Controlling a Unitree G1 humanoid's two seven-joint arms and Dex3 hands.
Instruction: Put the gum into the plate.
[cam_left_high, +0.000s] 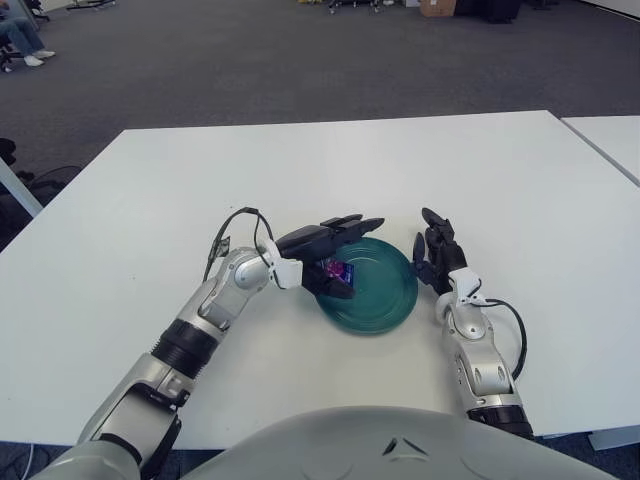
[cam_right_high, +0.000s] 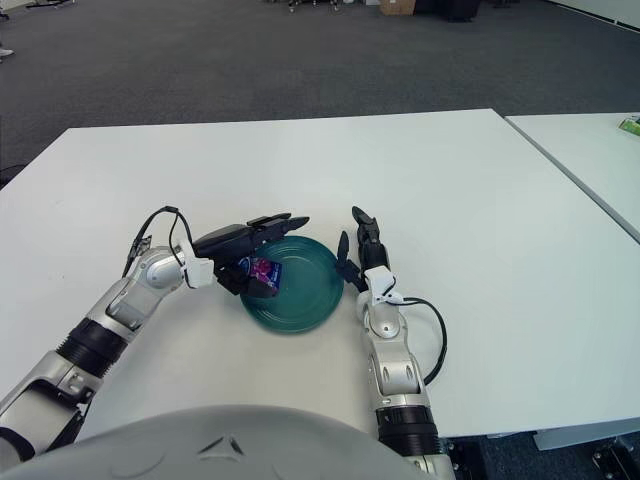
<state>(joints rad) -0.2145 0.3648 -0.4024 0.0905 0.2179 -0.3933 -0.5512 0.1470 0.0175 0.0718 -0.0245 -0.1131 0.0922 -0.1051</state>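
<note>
Under the left hand (cam_left_high: 325, 250), over the near-left part of the plate (cam_left_high: 385, 300), the gum (cam_left_high: 340, 270) is showing as a small purple and blue pack. The upper fingers (cam_left_high: 350, 224) are stretching out flat and forward above it, while a lower digit is curling beneath, so the hand is reading as opening rather than gripping. Whether the gum is already lying on the plate or is hanging pinched against the lower digit, I cannot quite tell from either eye; it looks more like it is resting against the plate's inner slope, just inside the rim nearest the wrist.

Beside the plate's far edge from that hand, the right hand (cam_left_high: 435, 255) is standing with its fingers loose and upright, holding nothing, close to the rim, though contact is not clear.

By my judgement the task is sitting at the release step: the carry is done, the gum is inside the plate's outline, and only letting go and clearing away remain. The next move is calling for the left fingers to spread fully so the pack drops free, then for the hand to lift up and draw back toward its own side without dragging the gum over the rim. Since the pack is lying near the edge, a sideways sweep could knock it out, so a clean upward retreat is looking safer.
</note>
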